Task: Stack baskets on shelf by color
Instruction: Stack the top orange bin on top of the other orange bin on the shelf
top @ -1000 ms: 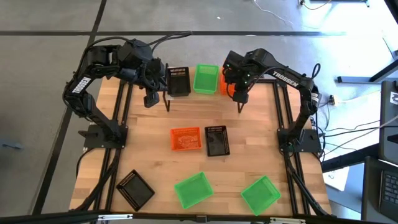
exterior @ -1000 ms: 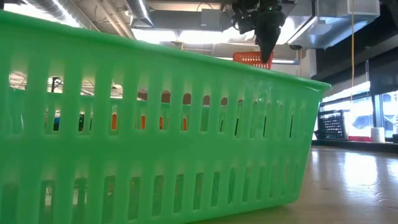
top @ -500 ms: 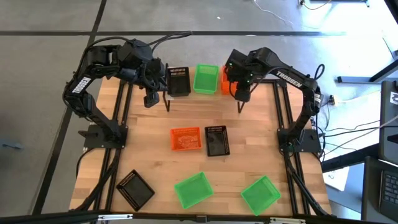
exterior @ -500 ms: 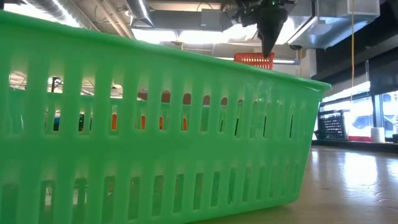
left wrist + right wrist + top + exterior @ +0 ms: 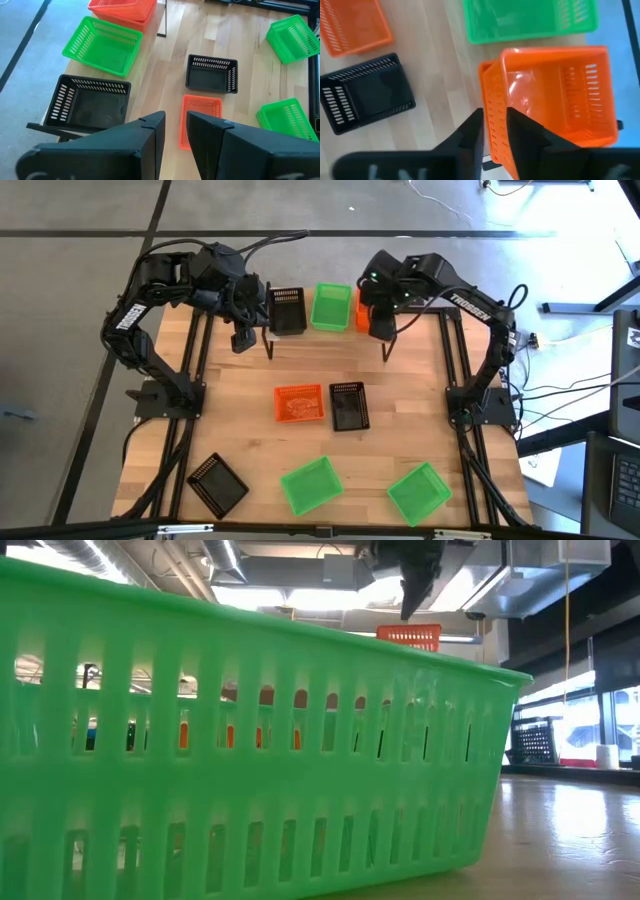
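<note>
The shelf point(image 5: 300, 330) stands at the table's far edge. On it sit a black basket point(image 5: 287, 310), a green basket point(image 5: 331, 307) and two nested orange baskets point(image 5: 555, 85), the upper one skewed. My right gripper point(image 5: 381, 320) hovers slightly open above the near side of the orange stack point(image 5: 408, 636) and touches nothing; the low view shows it just above the stack. My left gripper point(image 5: 243, 340) waits slightly open, left of the black basket. On the table lie an orange basket point(image 5: 299, 404), two black ones point(image 5: 349, 405) point(image 5: 218, 484) and two green ones point(image 5: 310, 485) point(image 5: 419, 493).
Black frame rails run along the table's left point(image 5: 190, 400) and right point(image 5: 455, 400) sides. The shelf's thin black legs point(image 5: 268, 348) stand on the far part of the table. A green basket point(image 5: 250, 740) fills the low view, close to the camera.
My right gripper has risen away from the orange stack and drifted a little toward the far edge. The orange stack stays on the shelf.
</note>
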